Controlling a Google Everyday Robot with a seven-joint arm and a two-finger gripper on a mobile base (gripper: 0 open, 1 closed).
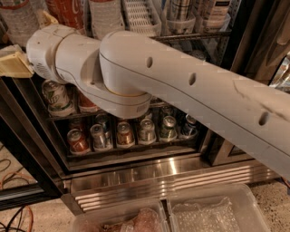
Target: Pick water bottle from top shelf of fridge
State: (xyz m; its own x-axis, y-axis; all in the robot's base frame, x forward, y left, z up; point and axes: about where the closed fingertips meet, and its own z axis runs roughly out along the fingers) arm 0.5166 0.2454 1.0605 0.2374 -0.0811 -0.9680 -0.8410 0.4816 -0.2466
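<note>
The fridge (pixel 158 179) stands open in front of me, with a ribbed steel base panel. On its top shelf (pixel 199 36) stand clear ribbed water bottles, one at the far left (pixel 20 22) and one further right (pixel 106 16), with a red-labelled cola bottle (pixel 68 10) between them. My white arm (pixel 181 90) crosses the view from the right to the upper left. My gripper (pixel 12 63), tan coloured, is at the left edge, just below the left water bottle and level with the top shelf's front edge. Its tip is cut off by the view's edge.
Racks of small cans (pixel 124 133) fill the lower shelves behind the arm. A white ribbed tray (pixel 140 13) and more bottles (pixel 213 9) stand on the top shelf to the right. Two clear plastic bins (pixel 213 213) sit on the floor in front. Cables (pixel 13 172) lie at the left.
</note>
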